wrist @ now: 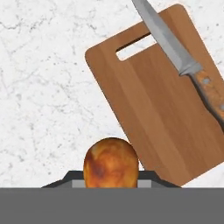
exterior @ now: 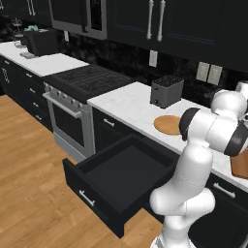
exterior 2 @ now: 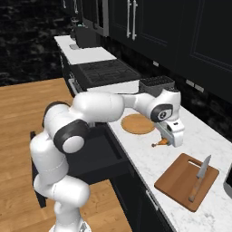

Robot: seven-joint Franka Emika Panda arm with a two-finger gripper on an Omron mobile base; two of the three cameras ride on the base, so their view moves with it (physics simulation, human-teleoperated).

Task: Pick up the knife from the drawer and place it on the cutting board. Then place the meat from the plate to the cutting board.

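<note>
A: Knife [exterior 2: 200, 177] — where, which way?
B: Lying flat on the cutting board [exterior 2: 179, 181], on the marble counter [exterior 2: 149, 158]. In right base view its long axis runs roughly along the board's right side, blade tip toward the wall, tan handle toward the counter's front edge. Hand view has the knife [wrist: 183, 61] crossing the board [wrist: 148, 113] diagonally, blade to upper left, handle to lower right; handle end cut off at the frame edge.
A: Board's own lie?
B: Turned at an angle to the counter edge. Slot handle at the end nearer the gripper.
A: Gripper?
B: Gripper [exterior 2: 168, 143] hangs above the counter, between the round tan plate [exterior 2: 138, 123] and the board, apart from both. Jaws clamped partway on the meat [wrist: 111, 163], a browned orange lump seated between the fingertips at the bottom of hand view. In right base view the meat [exterior 2: 159, 143] is only a small orange bit poking out beside the fingers; shape hard to make out.
A: Drawer?
B: Drawer [exterior: 116, 174] stands pulled out below the counter, dark inside. Right part hidden by the arm in left base view; in right base view mostly behind the arm.
A: Other blockages?
B: Left base view: arm's elbow covers most of the board, just a brown corner at right edge [exterior: 240, 164]. Plate [exterior: 168, 124] partly cut by the arm too.
</note>
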